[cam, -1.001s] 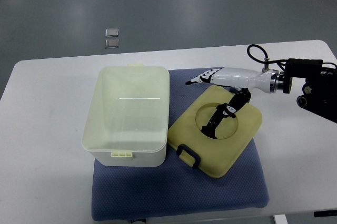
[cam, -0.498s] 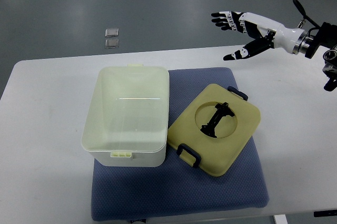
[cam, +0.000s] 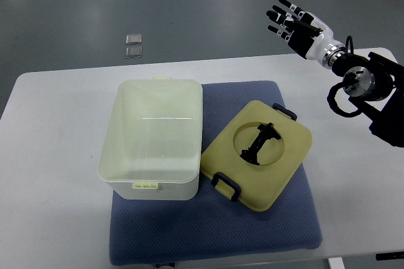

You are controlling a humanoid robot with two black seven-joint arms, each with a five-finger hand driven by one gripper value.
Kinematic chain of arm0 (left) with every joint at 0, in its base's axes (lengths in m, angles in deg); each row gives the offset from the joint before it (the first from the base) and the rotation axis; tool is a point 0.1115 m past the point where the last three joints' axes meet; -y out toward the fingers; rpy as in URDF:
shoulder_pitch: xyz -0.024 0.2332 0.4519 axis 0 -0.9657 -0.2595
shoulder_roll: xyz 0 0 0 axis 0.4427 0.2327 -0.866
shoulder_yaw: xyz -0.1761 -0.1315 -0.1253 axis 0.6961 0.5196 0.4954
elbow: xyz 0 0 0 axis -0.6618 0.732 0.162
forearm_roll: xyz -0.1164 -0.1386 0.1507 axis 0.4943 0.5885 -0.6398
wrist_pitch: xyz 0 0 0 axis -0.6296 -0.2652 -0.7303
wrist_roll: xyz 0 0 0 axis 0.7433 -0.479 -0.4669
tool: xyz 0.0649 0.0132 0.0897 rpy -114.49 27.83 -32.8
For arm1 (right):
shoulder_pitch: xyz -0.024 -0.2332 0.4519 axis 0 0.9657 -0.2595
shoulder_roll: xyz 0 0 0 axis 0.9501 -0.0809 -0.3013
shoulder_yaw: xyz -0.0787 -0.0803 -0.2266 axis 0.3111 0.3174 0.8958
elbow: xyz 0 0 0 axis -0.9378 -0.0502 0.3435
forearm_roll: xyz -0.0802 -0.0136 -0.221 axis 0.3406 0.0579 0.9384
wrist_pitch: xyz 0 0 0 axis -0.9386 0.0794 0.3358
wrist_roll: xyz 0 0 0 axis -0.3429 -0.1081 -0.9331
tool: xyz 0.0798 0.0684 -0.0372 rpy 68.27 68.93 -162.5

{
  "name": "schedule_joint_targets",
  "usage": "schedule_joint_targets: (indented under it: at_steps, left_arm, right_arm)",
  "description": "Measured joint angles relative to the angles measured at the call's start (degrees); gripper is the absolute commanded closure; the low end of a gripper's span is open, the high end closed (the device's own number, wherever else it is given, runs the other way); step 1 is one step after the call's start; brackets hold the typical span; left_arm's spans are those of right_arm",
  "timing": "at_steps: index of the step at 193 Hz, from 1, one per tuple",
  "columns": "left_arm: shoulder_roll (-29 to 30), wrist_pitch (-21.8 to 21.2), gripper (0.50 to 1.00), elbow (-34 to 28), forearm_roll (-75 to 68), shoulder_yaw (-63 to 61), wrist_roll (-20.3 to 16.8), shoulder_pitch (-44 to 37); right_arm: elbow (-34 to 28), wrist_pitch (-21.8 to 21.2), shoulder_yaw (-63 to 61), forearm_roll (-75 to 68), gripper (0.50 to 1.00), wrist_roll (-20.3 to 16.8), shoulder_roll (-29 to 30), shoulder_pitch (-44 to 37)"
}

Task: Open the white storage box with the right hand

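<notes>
The white storage box [cam: 153, 139] stands open and empty on the left part of the blue mat [cam: 214, 218]. Its pale yellow lid [cam: 259, 154] lies flat on the mat to the box's right, with a black handle in a round recess and black clips at two edges. My right hand [cam: 293, 23] is raised beyond the table's far edge at the upper right, fingers spread and holding nothing, well away from lid and box. No left arm shows.
The mat lies on a white table [cam: 50, 155]. Two small clear squares [cam: 134, 46] lie on the grey floor beyond the table. My right forearm and its black joint [cam: 360, 86] hang over the table's right end.
My right hand let go of the lid's handle area, rose up and back past the far edge, then turned its fingers upward. Lid and box stayed put.
</notes>
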Motion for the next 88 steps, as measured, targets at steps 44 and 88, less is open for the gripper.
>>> schedule_joint_targets:
  at_steps: [44,88]
  left_arm:
    - [0.00,0.15,0.500,0.28,-0.18,-0.04,0.02,0.06]
    - [0.00,0.18,0.500,0.52,-0.22,-0.09,0.03,0.08]
  right_arm:
    - [1.93,-0.29,-0.10,-4.87,0.572,0.70,3.53,0.37]
    - [1.96,-3.26,0.03,-4.55,0.572,0.71,3.74,2.65]
